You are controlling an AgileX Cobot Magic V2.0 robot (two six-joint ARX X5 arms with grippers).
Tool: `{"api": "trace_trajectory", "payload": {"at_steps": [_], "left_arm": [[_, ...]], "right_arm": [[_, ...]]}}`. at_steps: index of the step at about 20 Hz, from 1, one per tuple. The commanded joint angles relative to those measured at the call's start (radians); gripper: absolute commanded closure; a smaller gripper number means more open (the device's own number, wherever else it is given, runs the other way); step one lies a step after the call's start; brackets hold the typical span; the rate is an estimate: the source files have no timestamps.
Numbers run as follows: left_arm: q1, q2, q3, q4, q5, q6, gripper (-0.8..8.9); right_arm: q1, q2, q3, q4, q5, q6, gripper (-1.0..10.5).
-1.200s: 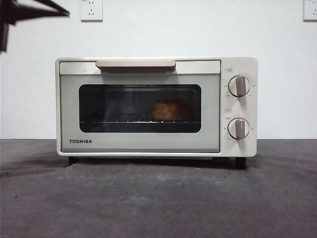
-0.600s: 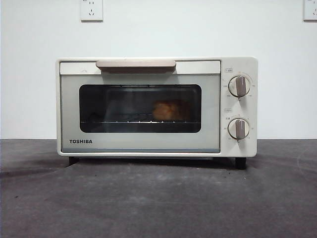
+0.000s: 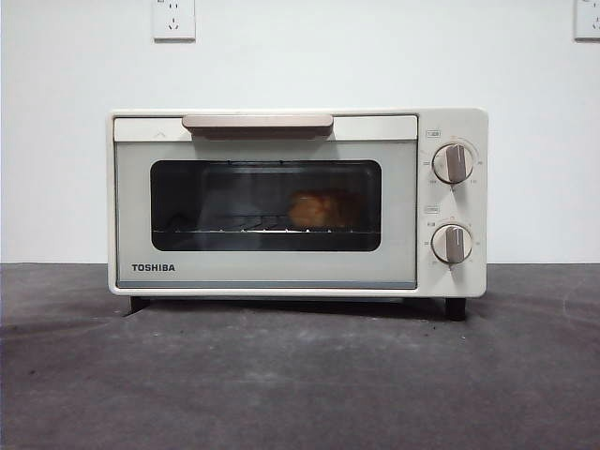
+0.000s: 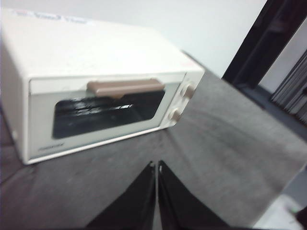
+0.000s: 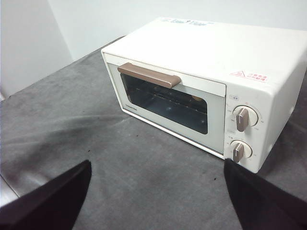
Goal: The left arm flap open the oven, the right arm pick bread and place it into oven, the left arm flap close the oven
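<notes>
Oven work looks all but finished from where I stand, judging by how things lie on the table [image 3: 300, 375]. Nearest to me is a stretch of dark grey table surface with nothing on it. Beyond that sits the oven [image 3: 127, 187], a cream-white box on short dark feet, with its drop-down door shut flush against the body. A beige bar handle [image 3: 257, 122] runs along the top of the door, and two round knobs [image 3: 453, 162] sit one above the other on the right side panel. Through the dark glass window, the bread [image 3: 316, 209] shows as a small golden-orange lump resting on the wire rack [image 3: 225, 231], a little right of the window's middle. Behind the oven is a plain white wall with two sockets [image 3: 173, 17] high up. Neither arm appears in the front view. From its own wrist camera, the left claw [image 4: 156, 165] hangs above the table, well clear of the oven, its two black jaws pressed together with nothing between them. The right claw [image 5: 156, 167] is also pulled back from the oven, jaws spread wide apart and carrying nothing. My reading is that all three steps are done: the bread is inside and the door is closed. Nothing seems left except for the arms to rest.
</notes>
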Motion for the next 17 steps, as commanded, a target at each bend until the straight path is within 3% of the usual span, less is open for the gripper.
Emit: {"api": "trace_trajectory", "payload": {"at_steps": [1,6,7,9,10,14,17], "left_arm": [[0.002,-0.023,0.016,-0.032,-0.024,0.058,7.98],[0.002,-0.037,0.016,-0.051,-0.067,0.061,7.98],[0.002,-0.037,0.016,-0.051,-0.071,0.061,7.98],[0.002,-0.037,0.016,-0.051,-0.087,0.061,7.98],[0.002,-0.037,0.016,-0.051,-0.094,0.061,7.98],[0.002,-0.035,0.016,-0.044,-0.164,0.045,7.98],[0.002,-0.037,0.016,-0.045,-0.164,0.043,7.98]], "right_arm": [[0.01,0.002,0.018,0.014,0.0,-0.014,5.1],[0.01,0.002,0.018,0.016,0.0,-0.014,5.1],[0.01,0.002,0.018,0.016,0.0,-0.011,5.6],[0.01,0.002,0.018,0.006,0.0,-0.007,8.7],[0.01,0.002,0.018,0.0,0.0,-0.008,9.6],[0.01,0.002,0.018,0.002,0.003,-0.008,9.3],[0.01,0.002,0.018,0.02,0.003,-0.008,9.3]]}}
